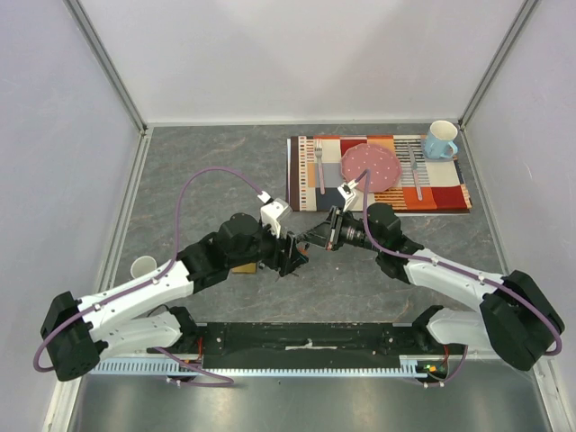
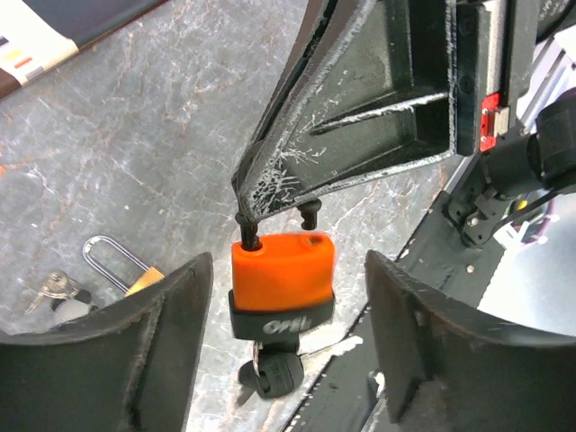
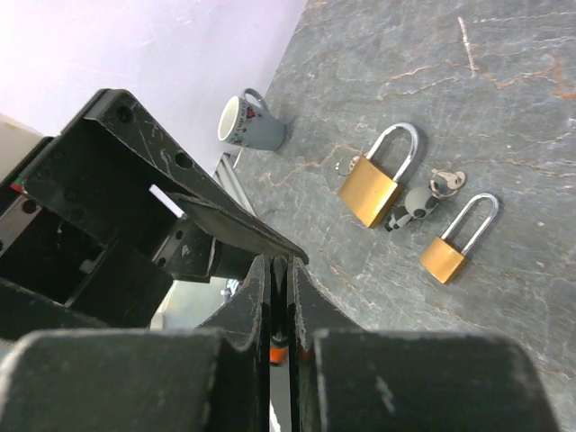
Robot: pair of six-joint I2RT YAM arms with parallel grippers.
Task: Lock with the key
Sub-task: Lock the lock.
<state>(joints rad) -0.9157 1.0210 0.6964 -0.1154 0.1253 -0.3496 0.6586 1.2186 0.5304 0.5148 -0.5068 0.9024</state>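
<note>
Over grey tabletop (image 2: 135, 135), right gripper (image 3: 279, 279) pinches shackle (image 2: 247, 231) of orange padlock (image 2: 281, 270).

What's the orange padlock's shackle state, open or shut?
Open. In the left wrist view, one leg of the orange padlock sits in the body; the other ends just above it, unseated.

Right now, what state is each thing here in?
orange padlock: hanging by its shackle, key in its base
right gripper: shut on the shackle
left gripper: open around the padlock, not touching
large brass padlock: lying flat, shackle closed
small brass padlock: lying flat, shackle closed
grey mug: upright
blue mug: upright
</note>
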